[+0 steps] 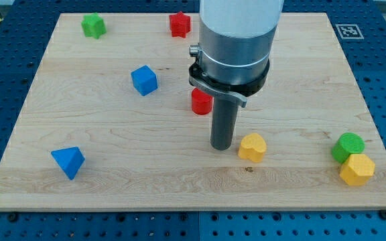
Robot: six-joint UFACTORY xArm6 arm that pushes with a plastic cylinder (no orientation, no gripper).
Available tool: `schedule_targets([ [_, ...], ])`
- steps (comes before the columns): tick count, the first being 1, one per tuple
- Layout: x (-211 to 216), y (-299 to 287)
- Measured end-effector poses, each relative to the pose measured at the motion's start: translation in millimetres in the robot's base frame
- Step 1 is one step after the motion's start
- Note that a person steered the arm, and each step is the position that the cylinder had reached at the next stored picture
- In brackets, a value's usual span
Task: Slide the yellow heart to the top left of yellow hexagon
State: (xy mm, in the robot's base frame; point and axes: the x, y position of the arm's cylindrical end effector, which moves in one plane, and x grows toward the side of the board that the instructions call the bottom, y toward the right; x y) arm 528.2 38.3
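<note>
A wooden board (179, 167) lies on a blue pegboard. My tip (221, 147), a bare rod with nothing held, stands just left of the yellow heart (252, 147), perhaps touching. The yellow hexagon (357, 169) sits lower right, against a green cylinder (348, 146).

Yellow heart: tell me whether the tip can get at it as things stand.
Probably yes. My tip sits just to the view's left of the yellow heart, with nothing between them. The red cylinder lies behind the rod, out of that path.

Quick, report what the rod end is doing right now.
No gripper here: my tip holds nothing, resting on the board just left of the yellow heart, touching or nearly so.
</note>
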Motion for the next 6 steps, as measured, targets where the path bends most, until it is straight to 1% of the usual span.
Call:
schedule_targets([
  [3, 0.0, 5.9],
  [4, 3.5, 29.8],
  [6, 10.9, 32.5],
])
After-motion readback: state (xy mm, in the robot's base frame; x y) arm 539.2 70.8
